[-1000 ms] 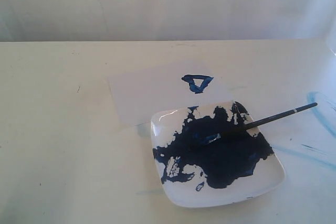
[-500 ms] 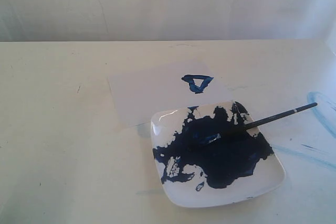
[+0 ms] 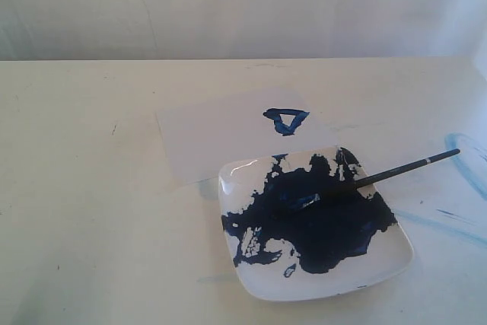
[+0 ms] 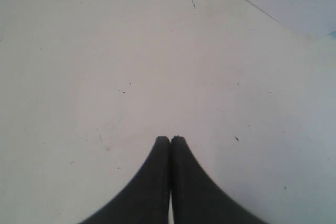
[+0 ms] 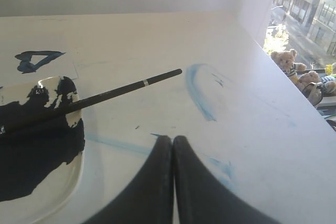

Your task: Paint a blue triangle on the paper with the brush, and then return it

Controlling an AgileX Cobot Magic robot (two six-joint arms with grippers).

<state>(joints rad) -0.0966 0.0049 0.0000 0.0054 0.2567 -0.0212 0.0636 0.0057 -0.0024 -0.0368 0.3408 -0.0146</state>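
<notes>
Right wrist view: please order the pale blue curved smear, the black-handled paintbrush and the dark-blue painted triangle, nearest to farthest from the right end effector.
1. Pale blue curved smear, just ahead of the right end effector.
2. Black-handled paintbrush, resting on the white square plate's rim.
3. Dark-blue painted triangle, farthest, beyond the plate.

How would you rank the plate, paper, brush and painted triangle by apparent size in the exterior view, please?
1. Plate: largest; it is nearer and overlaps the paper.
2. Paper: next largest.
3. Brush: long but thin.
4. Triangle: smallest.
</notes>
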